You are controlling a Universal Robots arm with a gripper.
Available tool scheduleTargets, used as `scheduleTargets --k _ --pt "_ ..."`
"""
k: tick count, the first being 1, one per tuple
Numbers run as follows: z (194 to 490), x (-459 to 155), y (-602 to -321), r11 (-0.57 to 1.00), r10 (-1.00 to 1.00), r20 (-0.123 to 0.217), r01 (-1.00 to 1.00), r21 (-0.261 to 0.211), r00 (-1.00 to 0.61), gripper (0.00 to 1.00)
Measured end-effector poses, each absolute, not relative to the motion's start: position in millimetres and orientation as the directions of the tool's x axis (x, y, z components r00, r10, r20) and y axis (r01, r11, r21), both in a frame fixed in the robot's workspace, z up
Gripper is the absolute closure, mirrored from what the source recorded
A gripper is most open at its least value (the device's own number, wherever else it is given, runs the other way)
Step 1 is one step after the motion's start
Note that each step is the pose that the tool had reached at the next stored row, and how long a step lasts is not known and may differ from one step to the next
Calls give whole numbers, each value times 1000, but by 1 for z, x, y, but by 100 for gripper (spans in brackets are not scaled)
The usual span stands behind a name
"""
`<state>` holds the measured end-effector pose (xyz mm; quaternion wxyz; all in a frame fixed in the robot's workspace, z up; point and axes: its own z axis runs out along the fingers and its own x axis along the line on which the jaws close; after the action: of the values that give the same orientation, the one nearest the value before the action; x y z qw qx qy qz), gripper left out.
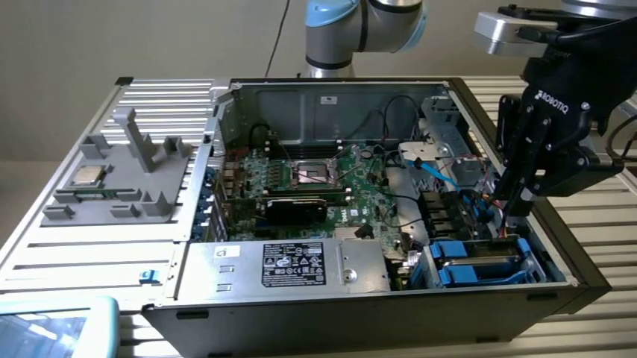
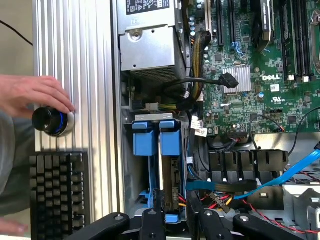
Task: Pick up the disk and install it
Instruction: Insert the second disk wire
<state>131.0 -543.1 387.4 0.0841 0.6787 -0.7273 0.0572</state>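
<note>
Gripper (image 2: pixel 176 220) down inside the open computer case (image 1: pixel 298 313), fingers part open just above the disk (image 2: pixel 170 170) edge, disk upright in the blue-tabbed drive bay; a person's hand (image 2: pixel 30 95) on a black knob (image 2: pixel 52 121)

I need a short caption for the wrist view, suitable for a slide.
Robot hand above the blue-framed disk seated in the drive bay of an open computer case, beside the motherboard.

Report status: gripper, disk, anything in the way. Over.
Gripper low over the drive bay, fingers part open just above the disk's end. Disk on edge in the bay, blue carrier around it. Blue SATA cable and wires close alongside.
</note>
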Motion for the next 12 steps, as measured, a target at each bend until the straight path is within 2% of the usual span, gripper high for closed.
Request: scheduleTargets --k 12 --pt "387 121 -543 70 -978 200 -997 28 -63 69"
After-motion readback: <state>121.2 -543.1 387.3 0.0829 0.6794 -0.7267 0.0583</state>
